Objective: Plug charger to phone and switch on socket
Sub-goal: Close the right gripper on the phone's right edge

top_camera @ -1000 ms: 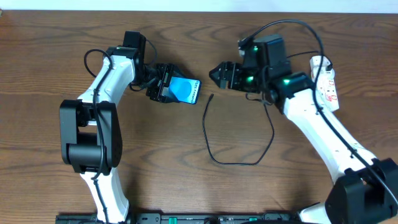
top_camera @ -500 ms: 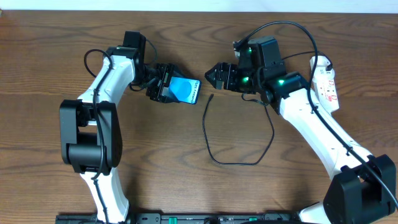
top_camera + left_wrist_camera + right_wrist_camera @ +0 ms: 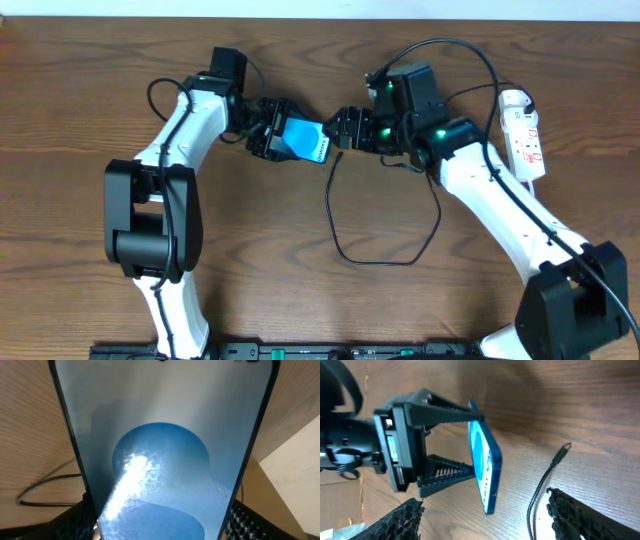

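The left gripper point(image 3: 282, 133) clamps the phone point(image 3: 305, 141) by its long edges. The right gripper point(image 3: 342, 130) stands spread and empty, its fingertips just off the phone's free end. The plug tip of the charger point(image 3: 329, 205) lies on the table beneath them. The socket point(image 3: 523, 133) lies well behind that wrist.

We can read only one word with certainty. In the overhead view, a short line of dark print runs along the screen of the phone point(image 3: 302, 141), at its 4 o'clock edge, which reads "Galaxy". At 3 o'clock in the same view, the socket point(image 3: 526, 138) bears small red markings, which we cannot read. In the right wrist view, a small label point(image 3: 390, 444) sits on the body of the left gripper point(image 3: 471, 440), at 9 o'clock; its print is blurred.
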Tool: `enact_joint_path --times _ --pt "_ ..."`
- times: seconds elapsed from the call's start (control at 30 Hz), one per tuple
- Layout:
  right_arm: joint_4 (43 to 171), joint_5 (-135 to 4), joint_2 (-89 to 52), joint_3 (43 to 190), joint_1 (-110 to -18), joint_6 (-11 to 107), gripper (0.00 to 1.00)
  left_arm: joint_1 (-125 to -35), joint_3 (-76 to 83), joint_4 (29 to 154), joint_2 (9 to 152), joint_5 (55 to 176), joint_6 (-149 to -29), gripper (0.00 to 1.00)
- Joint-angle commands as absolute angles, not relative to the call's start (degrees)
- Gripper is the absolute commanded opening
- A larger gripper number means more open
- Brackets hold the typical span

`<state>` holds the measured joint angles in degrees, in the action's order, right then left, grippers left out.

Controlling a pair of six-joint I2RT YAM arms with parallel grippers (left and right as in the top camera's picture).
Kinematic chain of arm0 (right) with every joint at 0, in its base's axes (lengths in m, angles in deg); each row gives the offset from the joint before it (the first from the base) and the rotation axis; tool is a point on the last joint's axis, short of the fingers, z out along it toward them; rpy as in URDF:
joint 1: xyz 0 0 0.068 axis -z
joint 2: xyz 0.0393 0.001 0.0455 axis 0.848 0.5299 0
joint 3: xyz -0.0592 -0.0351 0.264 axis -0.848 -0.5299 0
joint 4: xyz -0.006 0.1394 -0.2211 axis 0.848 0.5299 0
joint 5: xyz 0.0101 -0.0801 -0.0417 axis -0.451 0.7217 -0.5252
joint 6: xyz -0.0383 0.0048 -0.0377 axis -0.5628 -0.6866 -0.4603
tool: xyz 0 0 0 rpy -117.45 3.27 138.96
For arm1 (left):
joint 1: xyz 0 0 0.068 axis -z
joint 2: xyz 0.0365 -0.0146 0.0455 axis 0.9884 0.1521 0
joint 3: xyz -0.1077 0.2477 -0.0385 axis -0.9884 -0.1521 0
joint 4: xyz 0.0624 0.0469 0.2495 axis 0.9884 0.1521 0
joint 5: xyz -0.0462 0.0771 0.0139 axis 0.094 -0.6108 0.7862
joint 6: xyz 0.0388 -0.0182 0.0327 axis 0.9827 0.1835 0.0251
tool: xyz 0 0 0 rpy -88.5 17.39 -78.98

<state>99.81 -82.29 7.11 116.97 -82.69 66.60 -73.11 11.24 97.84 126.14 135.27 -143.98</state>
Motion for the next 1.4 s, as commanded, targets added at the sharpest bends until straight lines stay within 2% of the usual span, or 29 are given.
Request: enact_joint_path --times 0.0,0.23,0.4,0.7,1.37 --pt "100.1 -80.7 8.1 117.8 -83.7 67.8 0.78 -72.1 12.5 97.6 125.2 135.8 -147.2 0.48" --pt "100.0 -78.3 10.0 117.8 -85.0 67.9 0.77 -71.2 12.5 96.7 125.2 135.9 -147.6 0.48" --pt "99.6 -76.8 12.8 117.8 -85.9 67.9 0.72 -71.1 12.5 96.7 125.2 136.6 -149.6 0.48" --pt "93.7 -76.3 17.2 117.8 -86.9 67.9 0.68 -71.1 12.5 96.7 125.2 138.2 -149.6 0.48" --pt "89.8 -76.2 19.1 117.8 -88.1 67.9 0.35 -71.1 12.5 96.7 125.2 141.7 -150.0 0.48"
